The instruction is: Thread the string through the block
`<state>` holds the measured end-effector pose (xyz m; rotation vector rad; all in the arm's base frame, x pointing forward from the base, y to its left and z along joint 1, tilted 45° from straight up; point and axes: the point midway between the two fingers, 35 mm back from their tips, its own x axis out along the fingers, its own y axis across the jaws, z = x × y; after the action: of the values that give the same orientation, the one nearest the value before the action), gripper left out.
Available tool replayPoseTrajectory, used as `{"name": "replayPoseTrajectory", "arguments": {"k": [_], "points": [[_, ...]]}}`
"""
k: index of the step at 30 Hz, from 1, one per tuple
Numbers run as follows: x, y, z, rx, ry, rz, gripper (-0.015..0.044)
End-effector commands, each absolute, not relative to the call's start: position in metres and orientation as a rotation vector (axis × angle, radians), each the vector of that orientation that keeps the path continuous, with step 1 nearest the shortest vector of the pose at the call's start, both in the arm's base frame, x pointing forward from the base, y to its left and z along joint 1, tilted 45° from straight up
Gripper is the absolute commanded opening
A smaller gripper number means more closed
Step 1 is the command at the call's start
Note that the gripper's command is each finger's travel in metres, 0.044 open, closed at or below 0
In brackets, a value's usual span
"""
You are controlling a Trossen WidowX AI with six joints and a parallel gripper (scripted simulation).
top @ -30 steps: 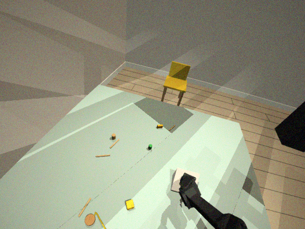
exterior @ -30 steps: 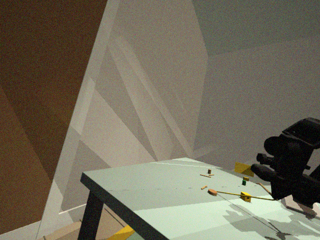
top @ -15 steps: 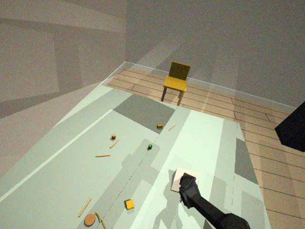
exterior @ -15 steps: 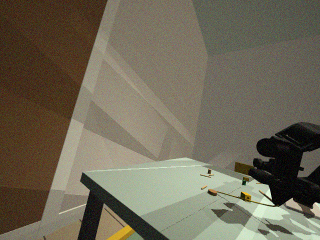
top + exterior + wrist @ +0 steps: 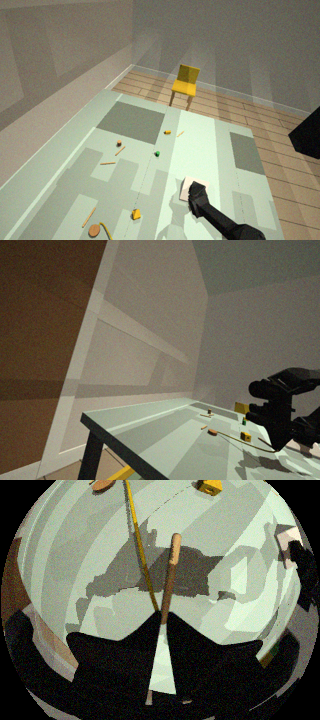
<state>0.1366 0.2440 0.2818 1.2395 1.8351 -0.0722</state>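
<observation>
The yellow block point(image 5: 136, 214) point(image 5: 245, 436) point(image 5: 210, 487) sits on the table, with a dark hole in the side facing the exterior camera. The round wooden button point(image 5: 94, 230) point(image 5: 212, 432) point(image 5: 103, 485) lies on the table. The yellow string point(image 5: 105, 229) point(image 5: 240, 440) point(image 5: 136, 530) runs from it to my fingertips, outside the block. My gripper point(image 5: 277, 450) point(image 5: 163, 615) is shut on the string's stick point(image 5: 264, 441) point(image 5: 174, 555) near its string end. The stick's far end points towards the block, apart from it. The top view does not show my fingertips.
Loose sticks point(image 5: 88, 217) point(image 5: 120, 150) point(image 5: 107, 163) lie beyond the button. A brown cylinder point(image 5: 119, 143) point(image 5: 209, 411), a green cylinder point(image 5: 157, 153) point(image 5: 244, 422) and a small yellow piece point(image 5: 168, 132) stand farther off, with another stick point(image 5: 180, 134). The arm's base stands on a pale plate point(image 5: 184, 192).
</observation>
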Motion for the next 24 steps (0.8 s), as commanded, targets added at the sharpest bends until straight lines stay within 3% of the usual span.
{"name": "replayPoseTrajectory", "arguments": {"k": [1, 24], "points": [[0.135, 0.245, 0.279, 1.239, 1.857, -0.055, 0.0], [0.127, 0.245, 0.254, 1.238, 1.858, -0.056, 0.0]]}}
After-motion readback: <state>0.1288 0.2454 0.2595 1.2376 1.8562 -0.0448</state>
